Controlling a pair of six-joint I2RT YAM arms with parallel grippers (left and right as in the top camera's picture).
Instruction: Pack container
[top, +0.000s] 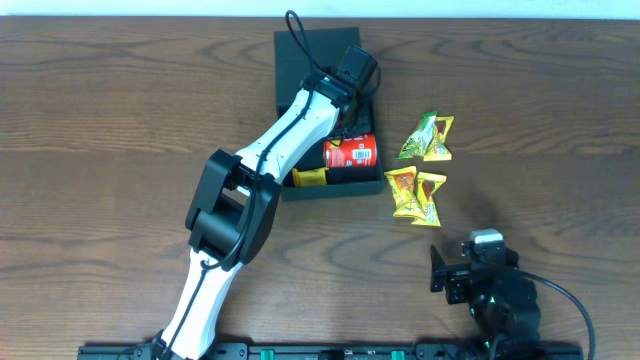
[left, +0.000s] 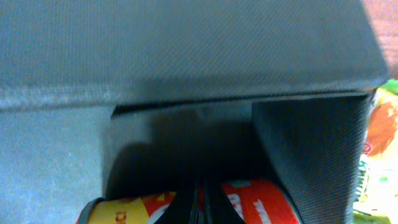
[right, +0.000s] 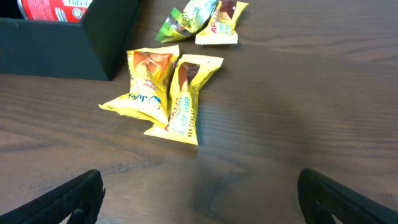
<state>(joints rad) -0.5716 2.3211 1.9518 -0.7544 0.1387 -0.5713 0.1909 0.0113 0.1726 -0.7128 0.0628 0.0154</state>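
The container (top: 300, 60) is a dark square box at the table's middle back, with its flap lid raised. A red can (top: 350, 152) and a yellow-labelled item (top: 310, 178) lie inside it. My left arm (top: 300, 125) reaches over the box. My left gripper (left: 200, 208) is shut with nothing between its fingers, its tips just above the red can (left: 261, 202), and the container's dark wall (left: 186, 50) fills the view ahead. Near the front right, my right gripper (right: 199, 205) stands wide open over bare wood.
Two yellow snack packets (top: 417, 193) lie on the table just right of the container, ahead of my right gripper (top: 440, 270). Two green-and-yellow packets (top: 428, 137) lie farther back. The container's corner (right: 93, 43) stands left of the yellow packets (right: 161, 93).
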